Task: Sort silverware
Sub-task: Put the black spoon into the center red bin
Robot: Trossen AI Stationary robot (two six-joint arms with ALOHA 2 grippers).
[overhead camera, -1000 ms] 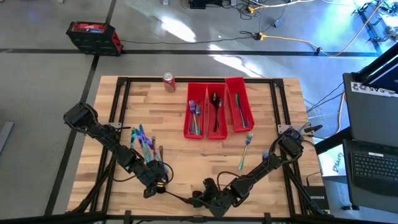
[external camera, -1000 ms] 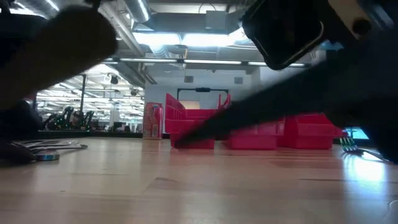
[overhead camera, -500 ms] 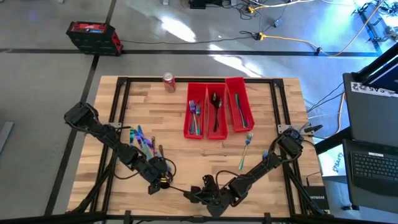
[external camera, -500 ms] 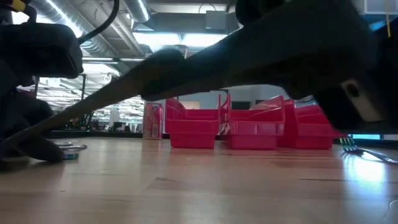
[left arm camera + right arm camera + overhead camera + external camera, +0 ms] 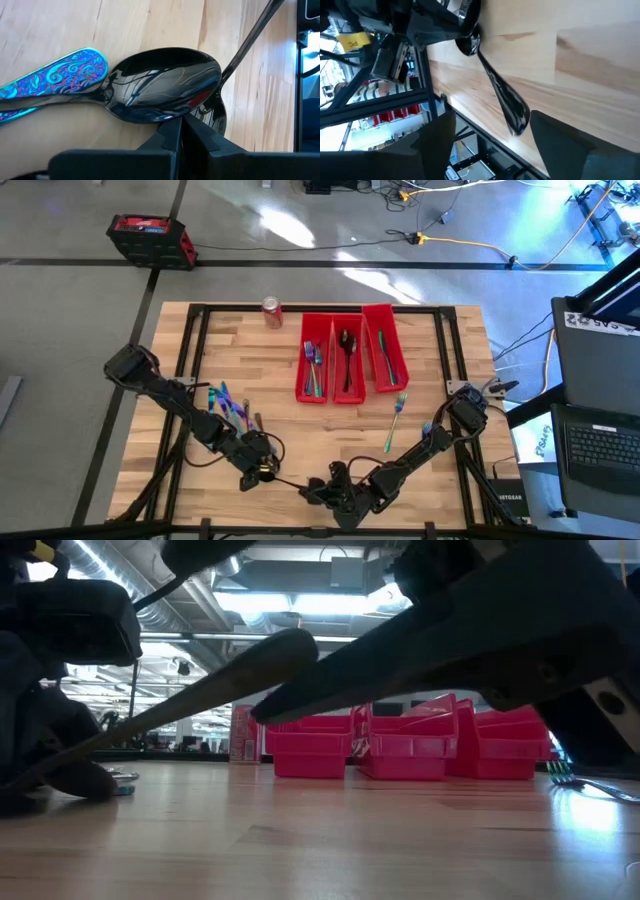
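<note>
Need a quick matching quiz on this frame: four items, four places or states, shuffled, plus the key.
Items
1. soda can
2. lone fork
3. spoon
4. right gripper

Places or states
A. open, fingers on either side of the spoon's handle end
B. standing near the table's far edge, left of the red bins
C. lying on bare wood on the near side of the right-hand bin
D. bowl end at the shut left gripper

Pairs: 1-B, 2-C, 3-D, 4-A

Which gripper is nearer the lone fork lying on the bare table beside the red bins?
Right. The right gripper sits near the front edge, across from the fork; the left gripper lies farther away, holding a spoon.
</note>
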